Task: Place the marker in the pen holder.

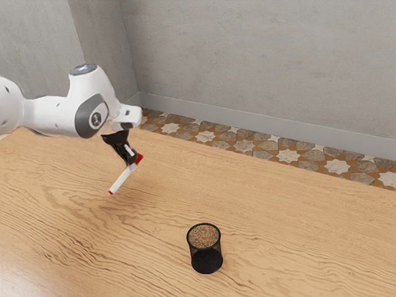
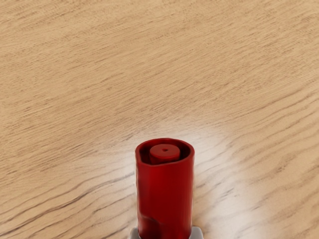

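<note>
At the gripper's (image 1: 131, 162) tips, hold one marker (image 1: 120, 180), with jaws closed against both its sides, over one table (image 1: 297, 216). See its long axis slant, with red cap (image 2: 164, 194) toward the exterior view's upper right, other end down toward the lower left. Count one pen holder (image 1: 206, 261), upright on the table, well apart.

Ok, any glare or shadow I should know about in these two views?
Exterior view: a pale sheen on the wooden tabletop in the lower left corner. Wrist view: whitish glare on the wood to both sides of the marker's red end, stronger at the right; its hollow rim is shaded inside.
</note>
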Controlling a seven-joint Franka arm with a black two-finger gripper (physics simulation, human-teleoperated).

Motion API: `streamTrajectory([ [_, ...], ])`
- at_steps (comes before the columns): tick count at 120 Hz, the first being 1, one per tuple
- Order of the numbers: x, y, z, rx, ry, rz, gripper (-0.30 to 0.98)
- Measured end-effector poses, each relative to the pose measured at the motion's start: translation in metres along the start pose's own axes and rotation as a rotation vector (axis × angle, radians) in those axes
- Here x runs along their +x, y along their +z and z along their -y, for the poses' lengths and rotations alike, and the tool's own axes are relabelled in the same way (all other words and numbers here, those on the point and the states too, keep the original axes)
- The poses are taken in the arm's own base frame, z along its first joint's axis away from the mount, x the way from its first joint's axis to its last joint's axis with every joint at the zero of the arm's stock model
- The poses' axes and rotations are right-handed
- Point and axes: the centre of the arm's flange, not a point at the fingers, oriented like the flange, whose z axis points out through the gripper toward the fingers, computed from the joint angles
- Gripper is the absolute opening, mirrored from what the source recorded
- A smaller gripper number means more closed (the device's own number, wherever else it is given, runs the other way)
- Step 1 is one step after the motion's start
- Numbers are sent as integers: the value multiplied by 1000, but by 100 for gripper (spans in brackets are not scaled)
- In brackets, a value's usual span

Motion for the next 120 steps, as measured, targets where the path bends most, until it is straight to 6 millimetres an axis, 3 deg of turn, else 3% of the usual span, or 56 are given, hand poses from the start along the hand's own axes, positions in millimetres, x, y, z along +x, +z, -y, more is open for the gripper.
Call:
streamTrajectory([
  [7, -4, -37, -36, 2, 47, -86, -7],
  [13, -7, -57, -68, 12, 93, -150, -7],
  [31, -10, -92, -172, 33, 245, -319, -7],
  [43, -11, -97, -211, 31, 288, -382, -7],
  [86, -10, -83, -286, -6, 380, -445, -8],
  [99, -9, -60, -299, -28, 399, -417, -8],
  [120, -9, -41, -311, -49, 420, -392, -8],
])
